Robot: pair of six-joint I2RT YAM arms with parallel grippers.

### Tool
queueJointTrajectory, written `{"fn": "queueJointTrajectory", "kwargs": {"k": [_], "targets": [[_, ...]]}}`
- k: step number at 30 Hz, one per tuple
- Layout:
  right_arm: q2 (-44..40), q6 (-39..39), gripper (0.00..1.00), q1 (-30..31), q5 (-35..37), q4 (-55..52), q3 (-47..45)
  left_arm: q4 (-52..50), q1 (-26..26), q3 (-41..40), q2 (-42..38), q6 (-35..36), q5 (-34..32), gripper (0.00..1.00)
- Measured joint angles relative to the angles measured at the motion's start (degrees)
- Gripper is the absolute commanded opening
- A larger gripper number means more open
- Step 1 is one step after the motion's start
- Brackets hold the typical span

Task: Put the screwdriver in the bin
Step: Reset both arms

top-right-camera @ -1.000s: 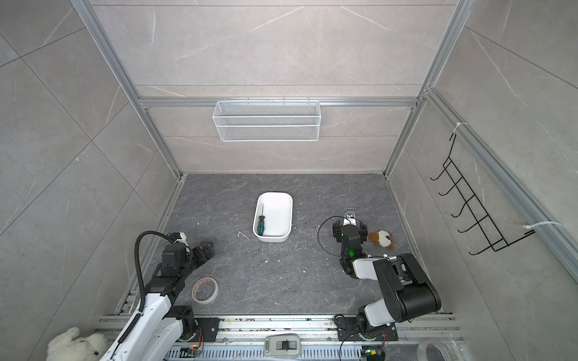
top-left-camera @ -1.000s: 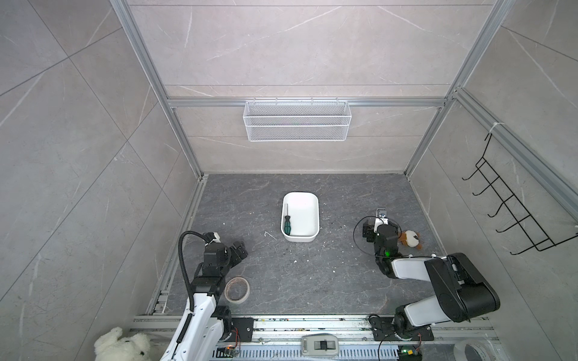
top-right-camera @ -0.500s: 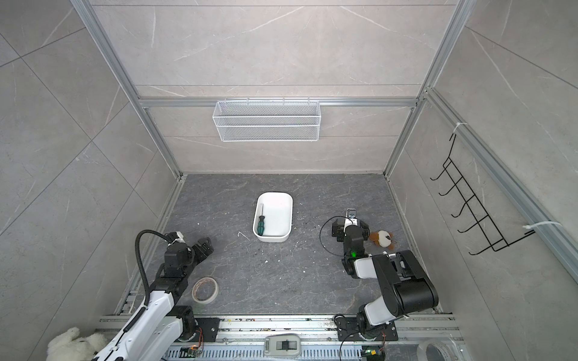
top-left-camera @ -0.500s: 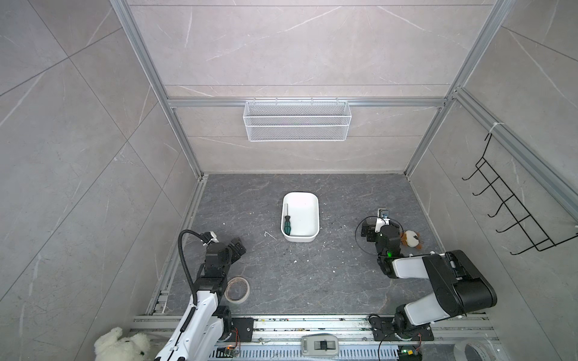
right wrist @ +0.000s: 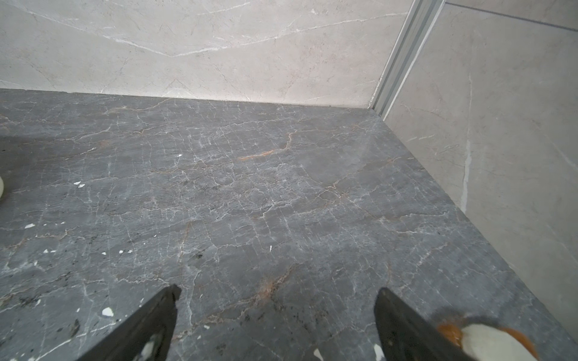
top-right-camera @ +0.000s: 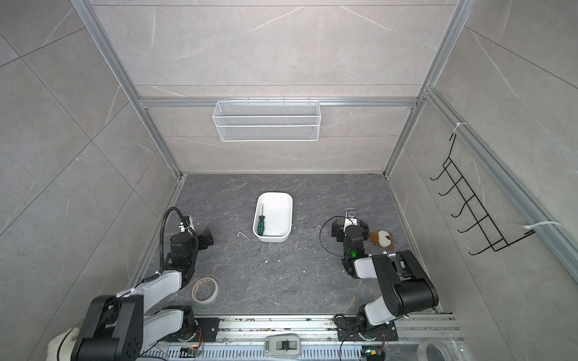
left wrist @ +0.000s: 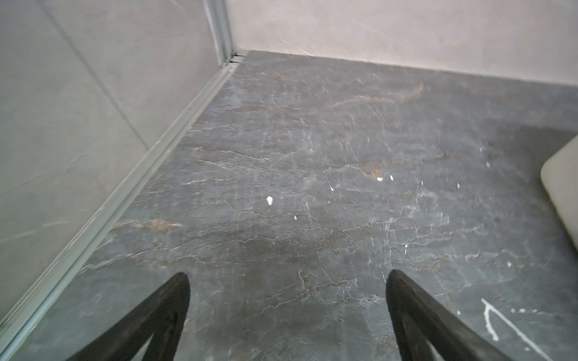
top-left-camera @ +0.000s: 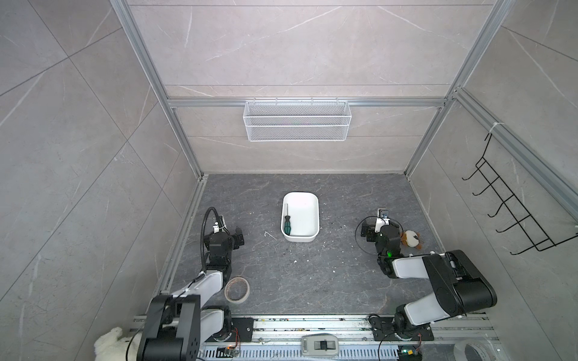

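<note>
The screwdriver (top-left-camera: 286, 223) (top-right-camera: 260, 225), green-and-black handled, lies inside the bin (top-left-camera: 300, 239) (top-right-camera: 271, 238) along its left wall, handle toward the front. The bin is a white tub in the middle of the dark floor, and its corner shows in the left wrist view (left wrist: 560, 187). My left gripper (top-left-camera: 236, 239) (top-right-camera: 207, 239) (left wrist: 287, 276) hovers low, left of the bin, open and empty. My right gripper (top-left-camera: 379, 224) (top-right-camera: 348, 224) (right wrist: 278, 290) is right of the bin, open wide with only bare floor between its fingers.
A tape roll (top-left-camera: 237, 289) lies beside the left arm. A small brown-and-white plush toy (top-left-camera: 411, 239) (right wrist: 488, 342) sits just right of the right gripper. A wire-mesh basket (top-left-camera: 297, 120) hangs on the back wall and a black hook rack (top-left-camera: 513, 212) on the right wall.
The left arm has drawn its gripper a little away from the front rail. The right arm has hardly shifted, and the screwdriver has stayed in the bin.
</note>
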Motion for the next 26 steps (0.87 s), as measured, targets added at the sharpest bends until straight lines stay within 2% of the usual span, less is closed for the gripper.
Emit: {"fn": "queueJointTrajectory", "kwargs": {"k": [4,7,26], "targets": [[0.0,0.1,0.99,0.0,0.0,0.0,0.0,9.5,0.0,-0.2,10.6,2.8,1.6,1.0],[0.0,0.1,0.99,0.0,0.0,0.0,0.0,14.8,0.0,-0.9,15.0,3.7,1.9,1.0],[0.0,0.2,0.99,-0.4,-0.9,-0.2,0.0,15.4,1.7,1.6,15.4,4.2,4.4,1.0]]}}
